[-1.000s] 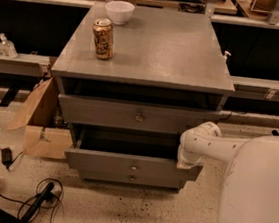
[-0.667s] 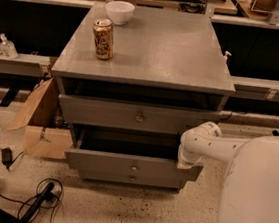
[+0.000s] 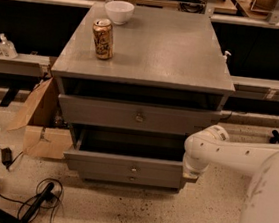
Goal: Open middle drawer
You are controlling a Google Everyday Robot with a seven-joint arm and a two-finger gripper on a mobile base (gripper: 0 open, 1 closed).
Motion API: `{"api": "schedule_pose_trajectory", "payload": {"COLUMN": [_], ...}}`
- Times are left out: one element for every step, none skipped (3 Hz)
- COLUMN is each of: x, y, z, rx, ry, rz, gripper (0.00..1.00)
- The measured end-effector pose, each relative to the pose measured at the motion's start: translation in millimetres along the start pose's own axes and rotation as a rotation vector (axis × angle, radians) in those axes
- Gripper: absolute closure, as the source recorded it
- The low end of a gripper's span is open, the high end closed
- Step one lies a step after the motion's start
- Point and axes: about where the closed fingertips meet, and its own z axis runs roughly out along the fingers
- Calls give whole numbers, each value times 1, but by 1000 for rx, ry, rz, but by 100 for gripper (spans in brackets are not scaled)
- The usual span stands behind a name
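The grey cabinet (image 3: pixel 151 49) has three drawers. The middle drawer (image 3: pixel 123 165), with a small round knob (image 3: pixel 133 169) at its centre, stands pulled out, and its dark interior (image 3: pixel 131 143) shows behind the front. Above it is the taller top drawer (image 3: pixel 104 112) with a larger knob (image 3: pixel 139 117), which also sits slightly forward. The slim bottom drawer (image 3: pixel 112 176) lies just below. My gripper (image 3: pixel 191 173) is at the end of the white arm (image 3: pixel 225 153), against the right end of the middle drawer's front.
A gold can (image 3: pixel 103 39) and a white bowl (image 3: pixel 119 11) stand on the cabinet top. A cardboard box (image 3: pixel 40 122) sits left of the cabinet. Black cables (image 3: pixel 38 202) lie on the floor at front left. Low shelves (image 3: pixel 14 61) run behind.
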Motion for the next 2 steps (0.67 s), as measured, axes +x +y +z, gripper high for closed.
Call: {"api": "schedule_pose_trajectory", "payload": {"x": [0, 1], "y": [0, 2], "z": [1, 2], "rx": [0, -2], "ry": [2, 0], "rz": [-4, -3], "gripper": [82, 51]}}
